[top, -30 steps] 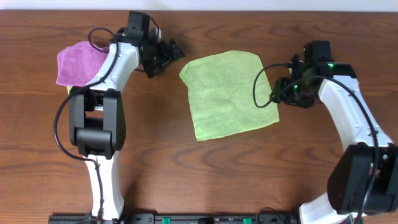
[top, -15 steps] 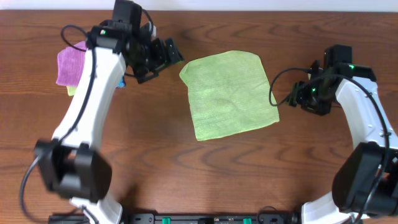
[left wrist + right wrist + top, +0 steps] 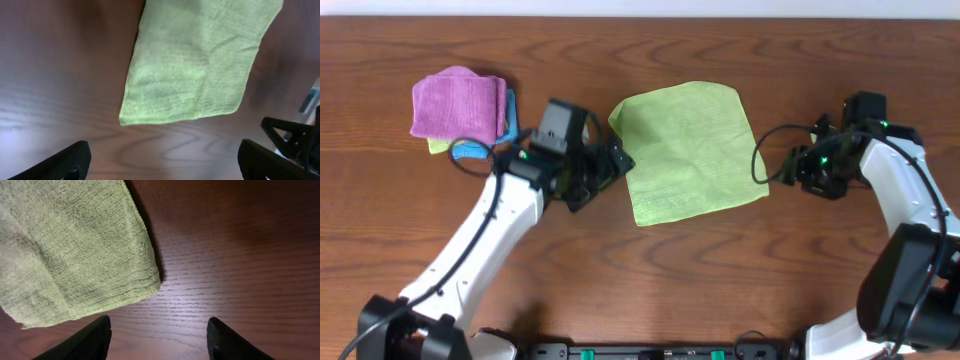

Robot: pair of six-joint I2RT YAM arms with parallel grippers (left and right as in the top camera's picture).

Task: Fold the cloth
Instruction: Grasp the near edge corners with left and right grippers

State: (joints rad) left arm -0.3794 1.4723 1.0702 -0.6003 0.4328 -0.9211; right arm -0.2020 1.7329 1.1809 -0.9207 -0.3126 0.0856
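Observation:
The lime-green cloth (image 3: 688, 150) lies flat and spread out in the middle of the table. My left gripper (image 3: 605, 175) hovers just off its left edge, jaws wide open and empty. In the left wrist view the cloth (image 3: 195, 60) stretches away ahead, with one corner a little beyond the open left gripper (image 3: 162, 165). My right gripper (image 3: 790, 170) sits beside the cloth's lower right corner. In the right wrist view that corner of the cloth (image 3: 70, 245) lies just ahead of the open right gripper (image 3: 157, 340), and only bare wood is between its fingers (image 3: 85, 340).
A purple cloth (image 3: 455, 100) sits on a small stack at the back left, with a teal cloth (image 3: 510, 105) showing at its right side. The right arm (image 3: 295, 140) shows at the right edge of the left wrist view.
My left arm has swung from the back left, near the purple cloth, down to the green cloth's left edge. The right gripper has backed slightly off the cloth and opened a little. The cloth has not moved.

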